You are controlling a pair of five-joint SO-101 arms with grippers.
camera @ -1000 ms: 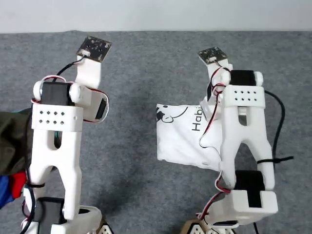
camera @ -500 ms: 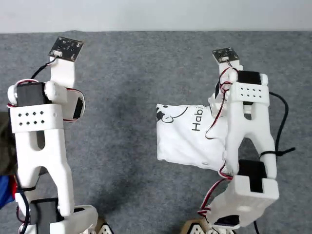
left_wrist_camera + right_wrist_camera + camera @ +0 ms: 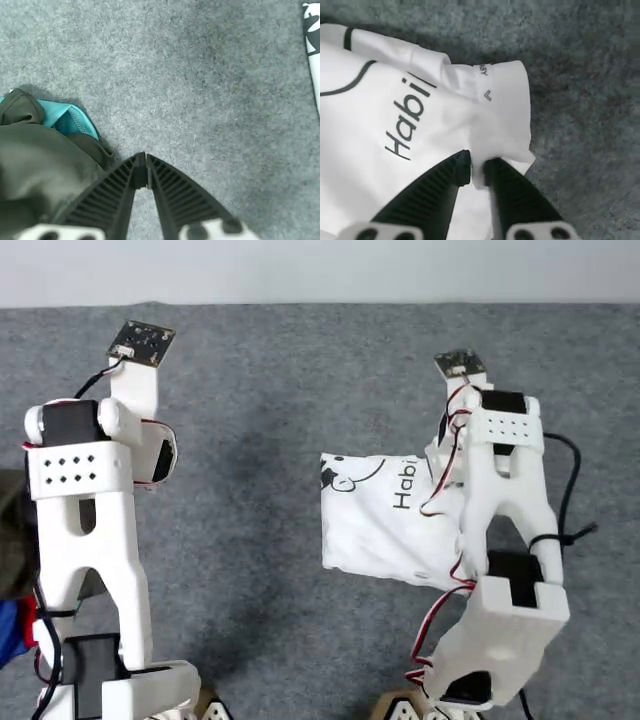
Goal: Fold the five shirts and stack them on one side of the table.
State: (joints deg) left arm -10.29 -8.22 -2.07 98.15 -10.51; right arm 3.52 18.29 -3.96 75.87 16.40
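L arm has swung twd left edge of tabletop, L gripper shut over bare table by dark-green shirt pile; R gripper pinches white shirt, right-centre.

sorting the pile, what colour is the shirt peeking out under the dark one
Teal; the teal shirt shows best in the left wrist view.

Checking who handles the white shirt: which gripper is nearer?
Right. The right gripper pinches the white shirt; the left gripper is shut, over bare table by the dark shirt.
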